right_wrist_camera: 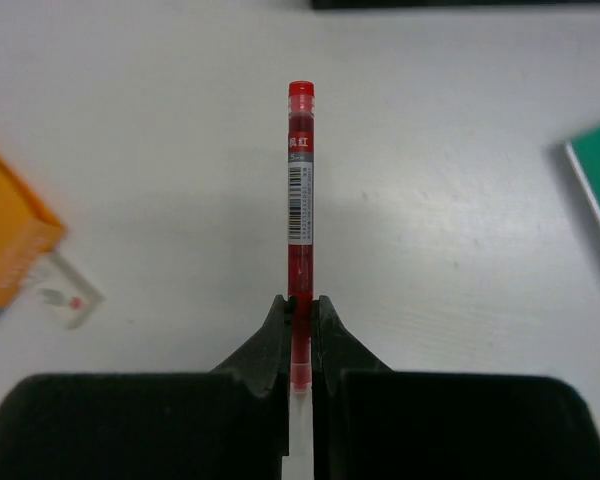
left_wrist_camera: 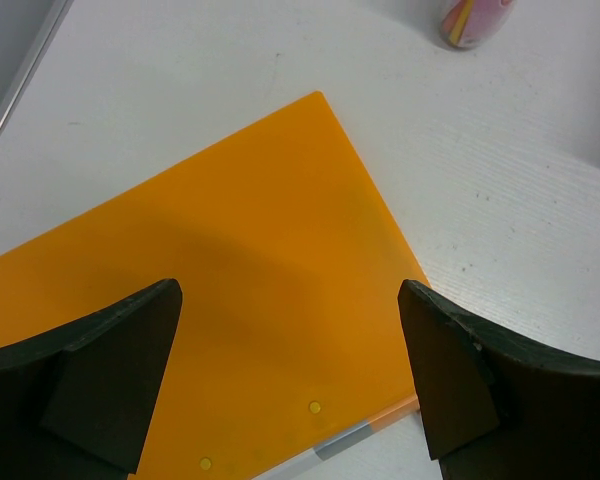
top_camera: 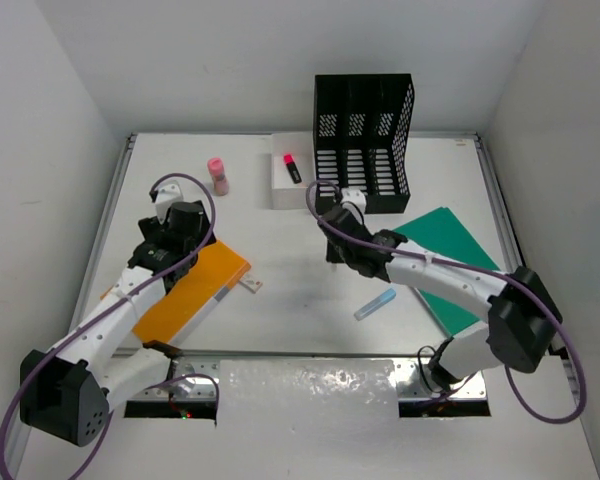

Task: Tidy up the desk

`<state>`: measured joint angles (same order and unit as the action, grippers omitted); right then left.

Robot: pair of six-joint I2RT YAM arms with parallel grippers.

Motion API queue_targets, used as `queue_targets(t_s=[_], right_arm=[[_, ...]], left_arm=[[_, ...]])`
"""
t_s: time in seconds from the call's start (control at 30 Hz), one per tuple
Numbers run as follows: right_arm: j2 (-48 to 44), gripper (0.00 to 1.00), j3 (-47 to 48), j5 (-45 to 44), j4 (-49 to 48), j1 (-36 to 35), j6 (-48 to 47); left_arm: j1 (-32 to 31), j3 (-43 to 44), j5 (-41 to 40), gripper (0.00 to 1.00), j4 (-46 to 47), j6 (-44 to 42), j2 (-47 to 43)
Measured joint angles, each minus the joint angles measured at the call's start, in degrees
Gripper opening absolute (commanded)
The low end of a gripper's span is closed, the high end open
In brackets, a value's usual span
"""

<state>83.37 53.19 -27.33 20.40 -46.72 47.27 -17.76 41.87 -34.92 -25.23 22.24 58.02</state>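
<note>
The desk (top_camera: 290, 310) is a white tabletop with metal rails along its edges. My right gripper (right_wrist_camera: 299, 305) is shut on a red pen (right_wrist_camera: 299, 190), which points straight out from the jaws above the bare top. In the top view that gripper (top_camera: 335, 238) hangs near the middle of the desk, in front of the black file rack (top_camera: 365, 140). My left gripper (left_wrist_camera: 290, 340) stands wide open over the far end of an orange folder (left_wrist_camera: 240, 260), with nothing between its fingers. The folder (top_camera: 195, 290) lies flat at the left.
A green folder (top_camera: 450, 260) lies at the right under my right arm. A pale blue pen (top_camera: 375, 304) lies beside it. A small white box (top_camera: 285, 185) holds a pink highlighter (top_camera: 292, 167). A pink jar (top_camera: 219, 174) stands at the back left. A small white card (top_camera: 249, 284) lies by the orange folder.
</note>
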Motion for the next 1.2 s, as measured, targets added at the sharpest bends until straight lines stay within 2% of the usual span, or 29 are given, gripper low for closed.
queue_targets(t_s=[0.2, 0.47, 0.7, 1.07, 1.13, 1.2], right_arm=[[3.8, 0.00, 17.3, 2.7, -1.6, -0.2, -11.5], [22.9, 0.00, 34.2, 9.5, -12.4, 3.3, -21.2], [37.1, 0.00, 42.4, 14.4, -17.4, 8.3, -25.0], [42.1, 0.00, 51.8, 10.7, -21.4, 10.2, -29.4], [43.3, 0.03, 53.6, 9.5, -21.5, 10.3, -29.6], [44.4, 0.10, 54.2, 8.0, -21.5, 10.3, -29.8]], left_arm=[[0.0, 0.0, 0.0, 0.87, 0.2, -0.1, 0.8], [0.0, 0.0, -1.0, 0.87, 0.1, -0.1, 1.0], [0.0, 0.0, -1.8, 0.87, -0.2, -0.1, 1.0], [0.0, 0.0, -3.2, 0.87, -0.9, 0.1, 1.0], [0.0, 0.0, -3.3, 0.87, -1.0, 0.1, 1.0], [0.0, 0.0, -3.4, 0.87, -1.0, 0.1, 1.0]])
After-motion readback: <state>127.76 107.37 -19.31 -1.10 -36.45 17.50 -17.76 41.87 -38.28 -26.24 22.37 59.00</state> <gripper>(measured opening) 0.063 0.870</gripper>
